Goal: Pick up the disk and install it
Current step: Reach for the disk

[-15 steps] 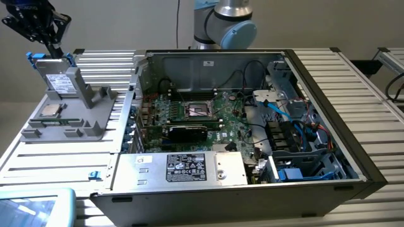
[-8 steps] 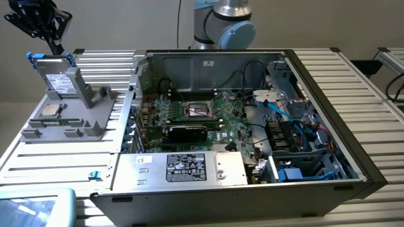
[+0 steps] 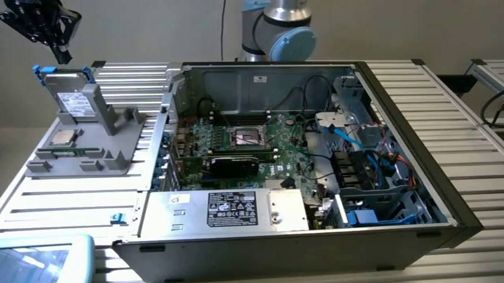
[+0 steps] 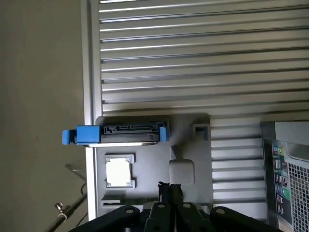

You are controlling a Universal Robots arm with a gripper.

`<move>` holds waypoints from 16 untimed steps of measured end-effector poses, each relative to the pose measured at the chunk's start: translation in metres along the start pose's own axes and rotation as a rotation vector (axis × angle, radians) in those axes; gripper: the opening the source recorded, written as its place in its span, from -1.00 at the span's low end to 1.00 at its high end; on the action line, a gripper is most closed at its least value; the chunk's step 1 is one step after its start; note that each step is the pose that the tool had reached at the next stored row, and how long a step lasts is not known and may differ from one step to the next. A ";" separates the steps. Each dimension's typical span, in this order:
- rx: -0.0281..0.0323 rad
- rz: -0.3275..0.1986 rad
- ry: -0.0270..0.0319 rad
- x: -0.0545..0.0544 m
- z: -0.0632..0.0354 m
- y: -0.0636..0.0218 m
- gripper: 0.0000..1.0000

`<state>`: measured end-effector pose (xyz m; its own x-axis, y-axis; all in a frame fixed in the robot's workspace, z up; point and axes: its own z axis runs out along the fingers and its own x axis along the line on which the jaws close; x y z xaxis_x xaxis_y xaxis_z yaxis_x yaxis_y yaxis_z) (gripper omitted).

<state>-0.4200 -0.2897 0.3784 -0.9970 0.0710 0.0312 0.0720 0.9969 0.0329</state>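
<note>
Gripper (image 3: 63, 56) hangs over the far corner of the worktop (image 3: 71, 203), on the exterior view's left, above the disk (image 3: 72, 97) and apart from it. In the wrist view the gripper (image 4: 169, 186) has its two black fingers (image 4: 164, 189) pressed together, with nothing between them. The disk stands on edge in a slot at the far end of a grey fixture (image 3: 94, 154); its white label faces the exterior camera and its blue rails run along its side edges, their ends showing at the top. From the wrist view the disk (image 4: 120, 134) is seen edge-on, connector side up, with a blue tab projecting past the worktop (image 4: 203, 58) edge. A small square silver chip (image 3: 63, 137) lies flat in a pocket of the fixture, just in front of the disk; in the wrist view the chip (image 4: 119, 172) lies between the disk and the gripper. An open computer case (image 3: 409, 106) lies on the worktop just beside the fixture, on the exterior view's right. Inside it are the motherboard (image 3: 244, 141) and a silver box with a black label (image 3: 236, 209). The arm's base joint (image 3: 280, 32) stands behind the case. The disk is outside the case.
</note>
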 end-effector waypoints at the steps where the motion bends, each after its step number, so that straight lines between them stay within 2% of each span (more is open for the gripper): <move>1: 0.0001 0.000 0.0014 0.004 0.0002 0.0010 -0.79; 8: 0.0006 0.000 0.0030 0.033 0.0017 0.0116 -0.79; 16: 0.0008 0.000 0.0030 0.054 0.0031 0.0341 -0.79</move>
<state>-0.4719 -0.2517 0.3782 -0.9969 0.0710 0.0342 0.0721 0.9969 0.0321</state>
